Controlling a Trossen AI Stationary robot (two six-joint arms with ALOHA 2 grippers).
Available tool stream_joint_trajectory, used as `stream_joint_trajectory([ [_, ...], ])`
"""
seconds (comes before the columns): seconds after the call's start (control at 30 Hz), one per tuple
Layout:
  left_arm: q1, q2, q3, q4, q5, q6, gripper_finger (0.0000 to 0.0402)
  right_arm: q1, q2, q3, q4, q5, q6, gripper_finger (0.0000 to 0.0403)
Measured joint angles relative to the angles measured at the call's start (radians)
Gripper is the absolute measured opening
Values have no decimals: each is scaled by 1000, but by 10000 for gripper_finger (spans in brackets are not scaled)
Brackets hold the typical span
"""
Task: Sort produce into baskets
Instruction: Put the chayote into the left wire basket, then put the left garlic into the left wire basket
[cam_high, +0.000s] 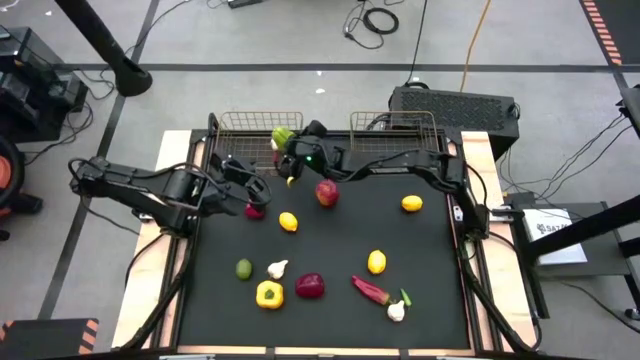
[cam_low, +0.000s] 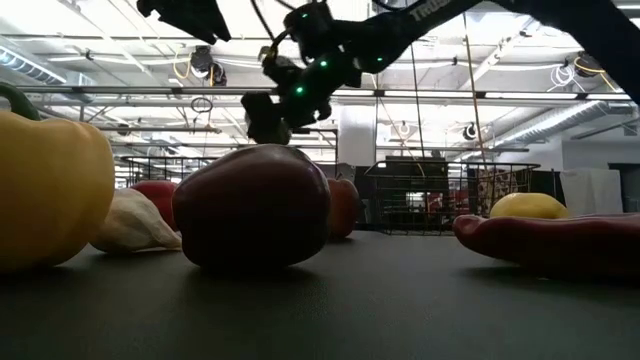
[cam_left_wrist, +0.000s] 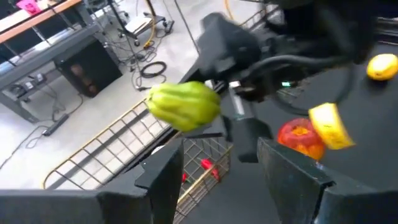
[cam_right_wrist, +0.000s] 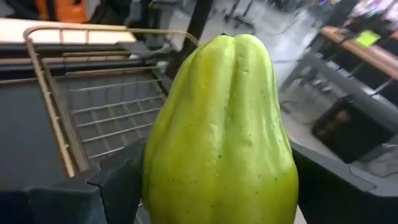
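My right gripper (cam_high: 292, 148) is shut on a green chayote (cam_high: 283, 137), above the near right corner of the left wire basket (cam_high: 240, 122). In the right wrist view the chayote (cam_right_wrist: 221, 124) fills the picture, with the basket (cam_right_wrist: 74, 118) behind it. My left gripper (cam_high: 250, 190) is open and empty over the table's left part, next to a small red piece (cam_high: 254, 210). Its wrist view shows the chayote (cam_left_wrist: 183, 106) and the left basket (cam_left_wrist: 112, 155). The right basket (cam_high: 395, 124) stands at the far edge. Lemons (cam_high: 288, 222), a red apple (cam_high: 327, 192) and other produce lie on the mat. My right gripper pinches the green chayote between its two fingers (cam_right_wrist: 118, 186), by the chayote's lower sides (cam_right_wrist: 155, 180). The arm reaches in from the table's right. The chayote sticks out past the fingers and is lifted clear of the table and the basket.
On the near half of the mat lie a lime (cam_high: 243, 268), garlic (cam_high: 277, 268), a yellow pepper (cam_high: 269, 294), a purple onion (cam_high: 310, 286), a red chilli (cam_high: 370, 290), more garlic (cam_high: 396, 311) and lemons (cam_high: 376, 262). A small yellow piece (cam_high: 291, 180) shows below my right gripper.
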Motion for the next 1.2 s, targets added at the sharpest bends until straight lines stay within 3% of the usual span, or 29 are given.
stream_joint_trajectory([
  [0.23, -45, 0, 0, 0, -2, -14, 212, -16, 20, 24, -29, -89, 61, 338],
  [0.47, -86, 0, 0, 6, -4, -14, 212, -19, 20, 24, -54, -90, 66, 368],
  [0.73, -106, 0, 0, 8, -21, -14, 212, -14, 16, 24, -100, -90, 79, 370],
  [0.93, -106, 0, 0, -15, -23, -14, 212, 40, -99, 23, -254, -90, 43, 370],
  [1.2, -106, 0, -1, -27, -13, -17, 212, 185, -343, 25, -705, -85, 78, 370],
])
